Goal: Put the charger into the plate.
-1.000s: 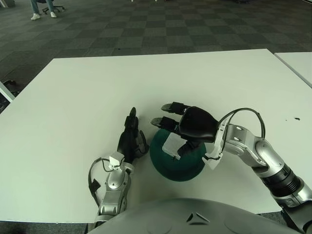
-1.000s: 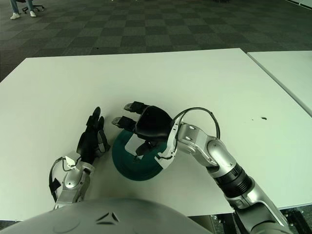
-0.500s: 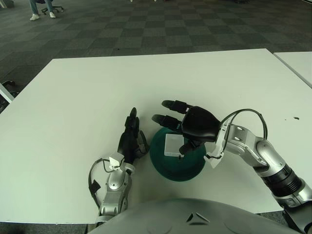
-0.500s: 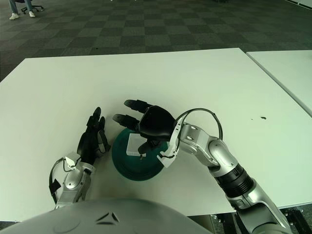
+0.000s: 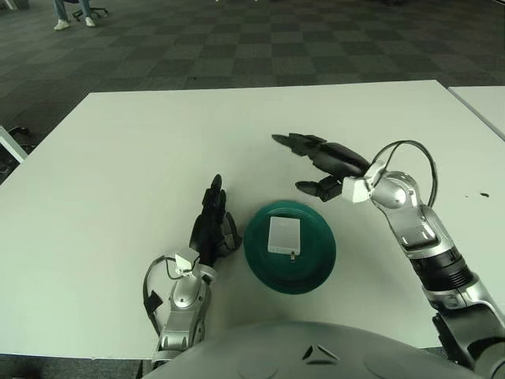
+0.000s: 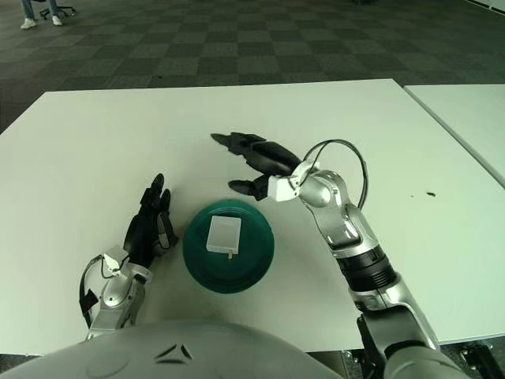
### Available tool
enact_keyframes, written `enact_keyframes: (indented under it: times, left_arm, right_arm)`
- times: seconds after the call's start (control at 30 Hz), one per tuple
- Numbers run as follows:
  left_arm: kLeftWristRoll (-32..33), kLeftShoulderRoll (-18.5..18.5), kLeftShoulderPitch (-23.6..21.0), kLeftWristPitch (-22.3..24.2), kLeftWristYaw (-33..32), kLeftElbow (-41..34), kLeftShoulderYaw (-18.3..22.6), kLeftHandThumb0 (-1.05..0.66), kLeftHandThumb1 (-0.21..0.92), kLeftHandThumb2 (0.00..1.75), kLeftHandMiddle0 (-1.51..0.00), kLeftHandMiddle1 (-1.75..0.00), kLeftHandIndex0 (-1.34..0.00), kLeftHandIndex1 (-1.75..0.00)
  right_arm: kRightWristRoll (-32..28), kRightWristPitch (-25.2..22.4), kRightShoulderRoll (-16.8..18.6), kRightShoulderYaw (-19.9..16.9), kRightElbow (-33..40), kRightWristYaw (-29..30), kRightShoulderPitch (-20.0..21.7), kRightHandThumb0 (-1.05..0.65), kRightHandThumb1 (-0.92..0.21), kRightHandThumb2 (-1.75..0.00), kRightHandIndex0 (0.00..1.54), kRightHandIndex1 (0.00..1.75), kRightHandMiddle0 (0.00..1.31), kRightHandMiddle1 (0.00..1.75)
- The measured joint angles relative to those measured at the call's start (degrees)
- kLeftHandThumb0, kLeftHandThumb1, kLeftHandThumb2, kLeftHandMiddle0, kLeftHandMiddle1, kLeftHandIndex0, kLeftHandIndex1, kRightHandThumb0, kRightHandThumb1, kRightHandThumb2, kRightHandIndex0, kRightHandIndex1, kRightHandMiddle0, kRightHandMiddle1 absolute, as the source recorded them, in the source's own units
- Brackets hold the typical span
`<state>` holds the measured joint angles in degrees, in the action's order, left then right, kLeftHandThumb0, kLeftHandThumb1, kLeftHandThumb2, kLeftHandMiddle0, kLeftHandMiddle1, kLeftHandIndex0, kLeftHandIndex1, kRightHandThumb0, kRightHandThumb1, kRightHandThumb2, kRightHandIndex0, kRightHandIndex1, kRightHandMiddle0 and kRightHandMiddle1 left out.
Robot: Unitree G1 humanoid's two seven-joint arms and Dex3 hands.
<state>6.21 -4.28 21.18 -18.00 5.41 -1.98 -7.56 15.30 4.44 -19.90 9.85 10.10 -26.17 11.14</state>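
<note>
Lying flat inside the plate (image 5: 289, 246), the charger (image 5: 283, 235) is now free of any grip: a small white slab, roughly square with rounded corners, with a short stub poking from its near edge, most likely a plug or prong, though it is too small to be sure. It sits a little to the left of the plate's centre and fully within the rim.

A second ago the right hand (image 5: 325, 162) hung low over the plate with its fingers nearly straight, reaching past the charger; half a second ago it was lifting clear with the charger already resting on the dish. Now that hand is beyond the plate, on its far right side and raised above the white surface (image 5: 118, 158), its fingers (image 5: 292, 140) spread apart and holding nothing. The release is done, and the task looks complete; only withdrawal of the arm appears to remain.

The plate itself is a dark green round dish with a shallow raised rim, set on the surface close to the robot's body. The left hand (image 5: 211, 225) shows just beside the plate on its left, fingers loosely extended and empty, in the same spot as in the earlier views.
</note>
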Motion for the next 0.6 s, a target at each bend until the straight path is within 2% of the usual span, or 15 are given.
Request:
enact_keyframes:
  times: [0.1,0.2,0.27,0.4,0.6]
  left_arm:
    - [0.3,0.0,0.3,-0.3,0.2,0.0,0.1,-1.02,0.92,1.09,-0.11,-0.01,0.00,-0.28]
    - [0.2,0.1,0.8,-1.0,0.4,0.1,0.0,-1.02,0.92,1.10,-0.10,0.00,0.00,-0.28]
    - [-0.1,0.1,1.0,-1.6,0.5,0.4,-0.3,-1.02,0.92,1.11,-0.08,0.00,0.00,-0.26]
    - [-1.0,0.2,1.5,-3.2,0.6,0.8,-0.9,-1.04,0.92,1.13,-0.05,0.00,0.00,-0.22]
    - [-0.8,0.4,1.9,-4.3,1.5,1.2,-1.5,-1.05,0.92,1.14,-0.02,0.00,0.00,-0.14]
  right_arm:
    - [-6.1,0.1,4.9,-3.9,-1.9,4.7,-5.9,-1.05,-0.92,-0.86,0.13,0.04,0.09,0.06]
    - [-8.6,0.7,7.9,-6.0,-3.0,8.4,-10.8,-1.05,-0.92,-0.88,0.15,0.04,0.11,0.08]
    - [-9.0,1.2,9.2,-7.1,-2.8,11.2,-13.7,-1.05,-0.92,-0.90,0.18,0.02,0.05,0.26]
    - [-9.3,2.0,11.3,-9.1,-0.3,15.9,-19.3,-1.04,-0.92,-0.92,0.19,0.01,0.01,0.43]
    - [-11.0,3.2,12.8,-10.8,2.6,18.4,-25.1,-1.04,-0.92,-0.92,0.15,0.00,0.00,0.56]
